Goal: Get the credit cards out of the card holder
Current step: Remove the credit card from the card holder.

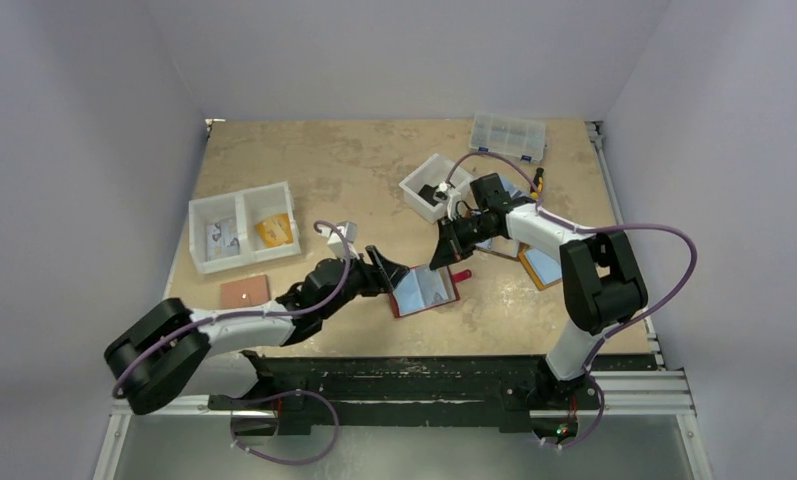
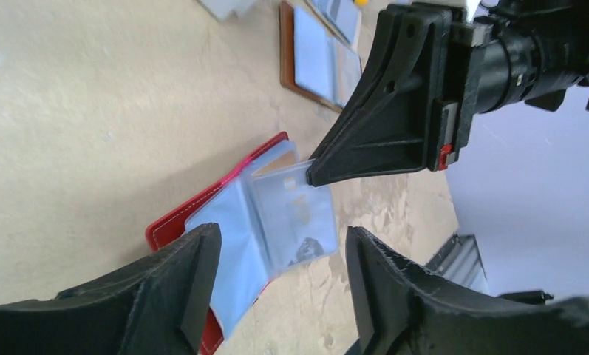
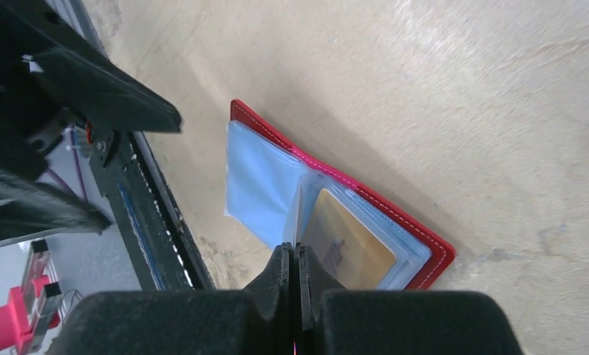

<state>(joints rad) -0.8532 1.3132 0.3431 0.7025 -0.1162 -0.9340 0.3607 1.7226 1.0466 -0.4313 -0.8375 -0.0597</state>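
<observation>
Left gripper (image 2: 280,251) stands wide, holding nothing, its fingers spread over the left end of the card holder (image 1: 424,292). Right gripper (image 3: 295,255) is pinched tight on the edge of a lifted clear page (image 2: 291,207). Only the top view places the red holder on the table (image 1: 354,160): open, mid-width, in the near half. Only the right wrist view shows a gold card (image 3: 350,248) sleeved behind that page; the left wrist view shows faint print on it.

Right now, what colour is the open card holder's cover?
Red with pale stitching; the card holder shows best from the right wrist.
</observation>
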